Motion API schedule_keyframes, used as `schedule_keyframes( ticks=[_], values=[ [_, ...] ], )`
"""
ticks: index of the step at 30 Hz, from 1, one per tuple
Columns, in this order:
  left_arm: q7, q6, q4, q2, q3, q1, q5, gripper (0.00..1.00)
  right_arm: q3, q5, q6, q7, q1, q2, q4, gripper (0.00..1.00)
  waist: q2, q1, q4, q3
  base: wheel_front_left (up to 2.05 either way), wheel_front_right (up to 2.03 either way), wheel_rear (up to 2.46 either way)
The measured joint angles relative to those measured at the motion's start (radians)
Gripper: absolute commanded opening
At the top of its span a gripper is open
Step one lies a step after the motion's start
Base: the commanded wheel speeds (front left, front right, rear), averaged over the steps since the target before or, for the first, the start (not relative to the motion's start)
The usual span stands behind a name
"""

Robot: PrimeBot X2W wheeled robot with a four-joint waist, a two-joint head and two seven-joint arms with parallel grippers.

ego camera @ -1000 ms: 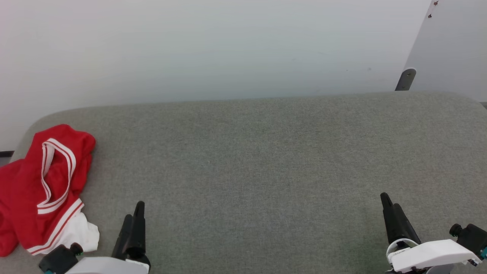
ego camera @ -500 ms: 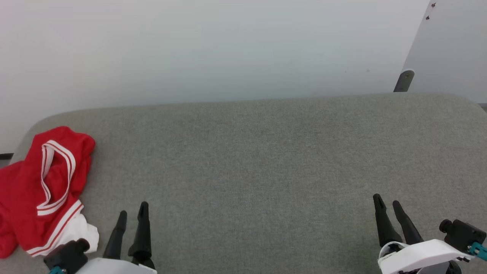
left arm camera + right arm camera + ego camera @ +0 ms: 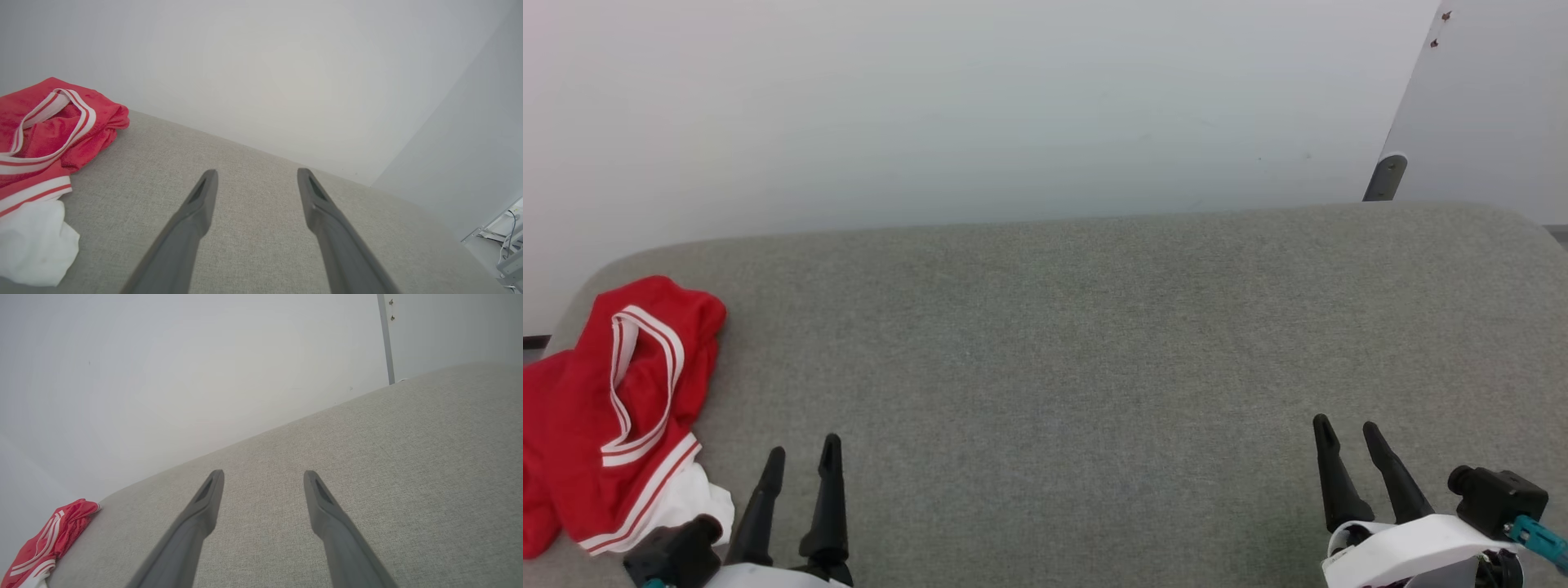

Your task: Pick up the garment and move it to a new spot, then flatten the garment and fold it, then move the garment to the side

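The red T-shirt point(image 3: 572, 425) lies crumpled at the left end of the grey fabric-covered surface point(image 3: 1078, 343), striped neckline uppermost and a white sleeve end bunched toward the near edge. The left hand point(image 3: 804, 447) sits just beside it, fingers spread and empty, well placed for the first pick. The right hand point(image 3: 1347, 424), likewise spread and empty, waits well apart over bare fabric, probably where the shirt will be laid out.

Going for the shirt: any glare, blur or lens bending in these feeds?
Head view: soft even light, no glare, sharp; the crumpled bright red soft T-shirt is cut by the left edge. Left wrist view: its white sleeve end looks nearly washed out, the left tool's fingers slightly soft. Right wrist view: the grey fabric surface's far edge looks bowed, likely the lens.
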Motion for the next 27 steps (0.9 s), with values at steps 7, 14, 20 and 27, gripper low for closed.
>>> schedule_keyframes(
  ticks=[7,14,20,27],
  values=[
    [-0.018,-0.009,-0.006,-0.002,0.009,0.006,0.071,1.00,0.005,-0.069,0.000,-0.012,0.000,0.003,-0.006,1.00,0.0000,0.0000,-0.002,-0.003,0.00,0.00,0.00],
    [-0.031,-0.017,-0.012,-0.004,0.014,0.015,0.136,1.00,0.008,-0.135,0.000,-0.027,0.000,0.003,-0.007,1.00,0.0000,0.0000,-0.006,-0.006,0.00,0.00,0.00],
    [-0.044,-0.024,-0.018,-0.007,0.017,0.020,0.184,1.00,0.011,-0.191,0.000,-0.038,0.000,0.003,-0.013,1.00,0.0000,0.0001,-0.010,-0.008,0.00,0.00,0.00],
    [-0.058,-0.026,-0.024,-0.009,0.021,0.025,0.237,1.00,0.007,-0.250,0.000,-0.049,0.000,0.003,-0.016,1.00,0.0000,0.0000,-0.014,-0.011,0.00,0.00,0.00]
  ],
)
